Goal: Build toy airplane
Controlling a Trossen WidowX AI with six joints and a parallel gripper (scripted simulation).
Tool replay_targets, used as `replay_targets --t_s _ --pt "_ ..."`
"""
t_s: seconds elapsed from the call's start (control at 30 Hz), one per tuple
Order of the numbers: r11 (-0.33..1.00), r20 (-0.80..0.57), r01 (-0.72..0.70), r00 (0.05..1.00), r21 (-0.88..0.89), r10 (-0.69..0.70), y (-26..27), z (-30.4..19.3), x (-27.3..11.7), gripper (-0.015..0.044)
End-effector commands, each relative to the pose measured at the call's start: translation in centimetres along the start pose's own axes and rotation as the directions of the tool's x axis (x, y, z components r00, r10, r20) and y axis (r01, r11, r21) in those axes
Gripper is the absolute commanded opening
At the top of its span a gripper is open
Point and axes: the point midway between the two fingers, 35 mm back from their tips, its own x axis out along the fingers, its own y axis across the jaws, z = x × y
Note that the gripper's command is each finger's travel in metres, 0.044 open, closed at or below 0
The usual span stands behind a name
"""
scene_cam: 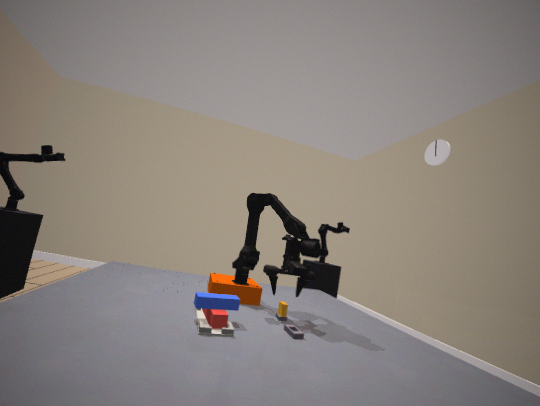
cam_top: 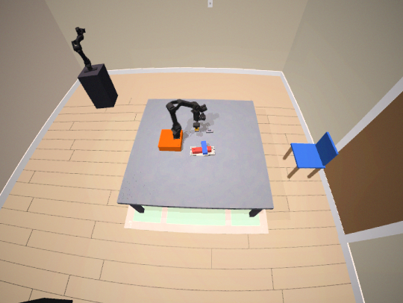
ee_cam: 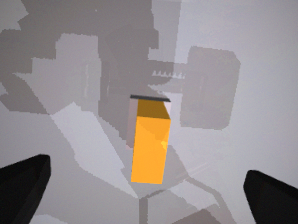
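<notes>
The red fuselage [cam_top: 195,150] [scene_cam: 218,320] lies lengthwise in the pale cradle [cam_top: 213,153] [scene_cam: 204,330]. The blue wing [cam_top: 204,147] [scene_cam: 217,301] lies crosswise on top of the fuselage; its tab is hidden. The yellow-orange tail fin [cam_top: 197,130] [scene_cam: 283,309] [ee_cam: 149,152] stands upright in a small dark holder [scene_cam: 281,318], apart from the cradle. My gripper [scene_cam: 286,295] [ee_cam: 151,173] is open and empty, pointing down above the fin. In the wrist view the fin shows between the two widely spread fingers.
A small, low grey holder [cam_top: 210,130] [scene_cam: 297,336] with an empty opening lies beside the fin. The orange base block [cam_top: 170,141] [scene_cam: 235,290] carries the arm, left of the cradle in the top view.
</notes>
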Motion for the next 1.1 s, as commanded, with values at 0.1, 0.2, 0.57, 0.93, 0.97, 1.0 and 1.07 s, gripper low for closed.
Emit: replay_targets --t_s 0.1,0.2,0.57,0.93,0.97,1.0,1.07 --pt "1.000 -0.010 0.002 1.000 0.004 -0.002 -0.1 -0.2 1.3 0.0440" --pt "1.000 -0.011 0.003 1.000 0.004 -0.003 -0.1 -0.2 1.7 0.0440" --pt "1.000 -0.011 0.004 1.000 0.004 -0.004 0.0 -0.2 3.5 0.0440" --pt "1.000 -0.011 0.003 1.000 0.004 -0.003 -0.1 -0.2 5.3 0.0440" --pt "1.000 -0.011 0.003 1.000 0.004 -0.003 -0.1 -0.3 5.5 0.0440" --pt "1.000 -0.011 0.003 1.000 0.004 -0.003 -0.1 -0.3 5.6 0.0440" --pt "1.000 -0.011 0.003 1.000 0.004 -0.003 -0.1 -0.3 5.9 0.0440"
